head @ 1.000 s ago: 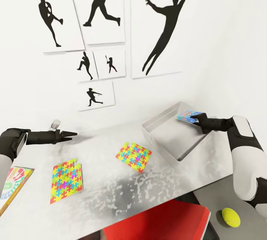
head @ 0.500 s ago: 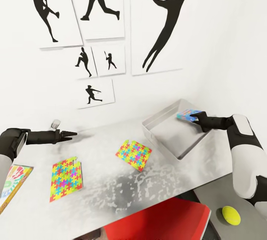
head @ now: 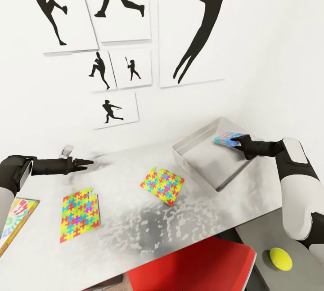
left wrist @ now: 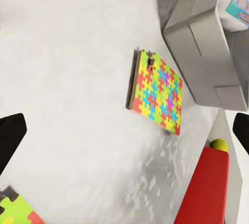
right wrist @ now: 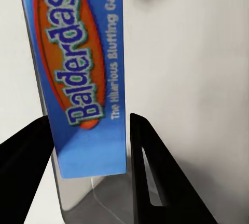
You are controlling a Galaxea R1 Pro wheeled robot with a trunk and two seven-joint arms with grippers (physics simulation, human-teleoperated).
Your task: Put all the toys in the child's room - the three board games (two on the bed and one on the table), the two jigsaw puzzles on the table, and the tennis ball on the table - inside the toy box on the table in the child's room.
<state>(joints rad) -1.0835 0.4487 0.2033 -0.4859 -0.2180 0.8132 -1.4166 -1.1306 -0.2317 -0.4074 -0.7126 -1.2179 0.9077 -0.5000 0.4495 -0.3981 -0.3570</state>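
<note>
Between the fingers of the right gripper (head: 235,141) a small blue board game (head: 226,140) is pinched over the toy box (head: 198,156), likely ready to drop, while the left gripper (head: 87,162), jaws spread, hovers beyond two jigsaw puzzles (head: 80,214)

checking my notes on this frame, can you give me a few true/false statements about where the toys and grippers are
1. The right gripper holds the blue board game over the toy box. True.
2. Both jigsaw puzzles already lie inside the toy box. False: one jigsaw puzzle and the other lie flat on the table, outside the box.
3. The left gripper grips a puzzle. False: it is open and empty, above the table.
4. The tennis ball sits on the lower dark grey section, beside the red chair. True.
5. The toy box has a closed lid. False: it is open on top.
</note>
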